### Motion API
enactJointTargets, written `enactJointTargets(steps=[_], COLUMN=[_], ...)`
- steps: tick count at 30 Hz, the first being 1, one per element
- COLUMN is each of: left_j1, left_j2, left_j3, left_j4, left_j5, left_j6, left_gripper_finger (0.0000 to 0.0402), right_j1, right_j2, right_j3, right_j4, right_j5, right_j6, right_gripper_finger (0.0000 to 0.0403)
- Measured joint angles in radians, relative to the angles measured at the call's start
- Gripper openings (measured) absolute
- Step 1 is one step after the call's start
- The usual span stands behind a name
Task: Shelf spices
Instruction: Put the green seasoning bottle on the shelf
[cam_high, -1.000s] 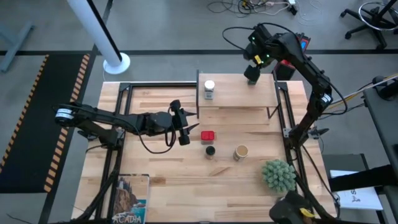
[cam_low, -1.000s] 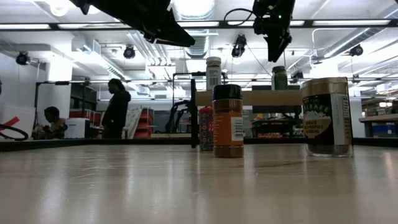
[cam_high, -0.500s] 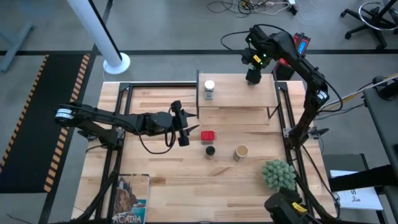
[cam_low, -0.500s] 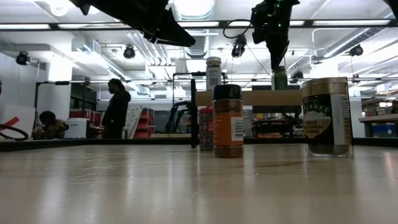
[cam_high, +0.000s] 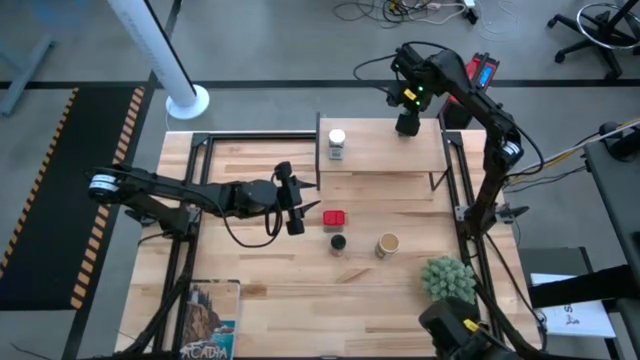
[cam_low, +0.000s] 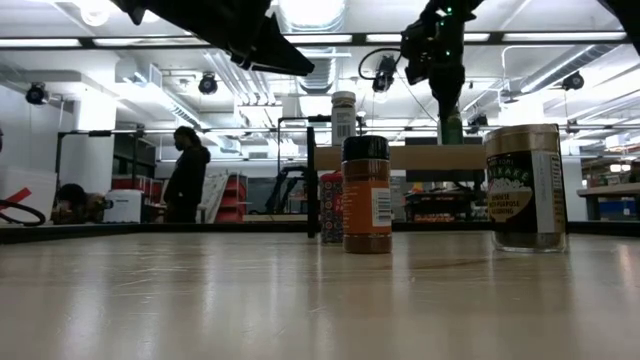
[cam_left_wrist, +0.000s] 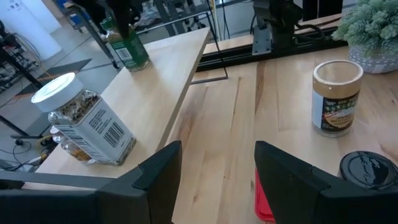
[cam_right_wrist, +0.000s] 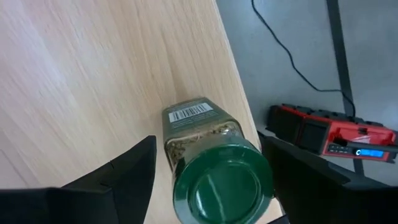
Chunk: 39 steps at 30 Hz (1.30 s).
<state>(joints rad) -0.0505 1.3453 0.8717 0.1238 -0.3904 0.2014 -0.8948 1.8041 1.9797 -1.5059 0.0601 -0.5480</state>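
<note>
While the right claw (cam_right_wrist: 205, 186) straddles the green-lidded jar (cam_right_wrist: 214, 155) on the shelf (cam_high: 385, 150), spread, the left claw (cam_left_wrist: 211, 174) hovers parted

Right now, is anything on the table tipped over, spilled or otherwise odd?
Nothing stands out. The green-lidded jar and white-lidded jar stand upright on the shelf; the black-lidded jar and tan cylinder stand upright on the table.

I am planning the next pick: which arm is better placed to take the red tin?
Probably the left: its open claw hovers just beside the red tin, while the right claw is over the green-lidded jar on the shelf.
</note>
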Motion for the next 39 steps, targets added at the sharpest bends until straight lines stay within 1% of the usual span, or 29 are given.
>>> enactJointTargets(steps=[7,12,17,22,27,33,39], left_j1=[0.000,0.000,0.000,0.000,0.000,0.000,0.000], left_j2=[0.000,0.000,0.000,0.000,0.000,0.000,0.000], left_j3=[-0.011,-0.012,-0.015,-0.016,-0.016,-0.016,-0.016], left_j4=[0.000,0.000,0.000,0.000,0.005,0.007,0.008], left_j5=[0.000,0.000,0.000,0.000,0.000,0.000,0.000], left_j6=[0.000,0.000,-0.001,-0.003,-0.003,-0.004,-0.004], left_gripper_finger=[0.0192,0.0192,0.0192,0.0192,0.0192,0.0192,0.0192], right_j1=[-0.001,-0.005,-0.006,-0.007,-0.007,-0.007,-0.008], right_j2=[0.023,0.032,0.031,0.028,0.027,0.027,0.027], right_j3=[-0.002,-0.012,-0.025,-0.030,-0.030,-0.030,-0.031], right_j4=[-0.004,-0.028,-0.033,-0.039,-0.044,-0.060,-0.066], right_j5=[0.004,0.018,0.019,0.014,0.014,0.018,0.022], right_j6=[-0.005,-0.004,0.007,0.016,0.040,0.163,0.377], right_gripper_finger=[0.0261,0.0249,0.0226,0.0183,0.0180,0.0180,0.0180])
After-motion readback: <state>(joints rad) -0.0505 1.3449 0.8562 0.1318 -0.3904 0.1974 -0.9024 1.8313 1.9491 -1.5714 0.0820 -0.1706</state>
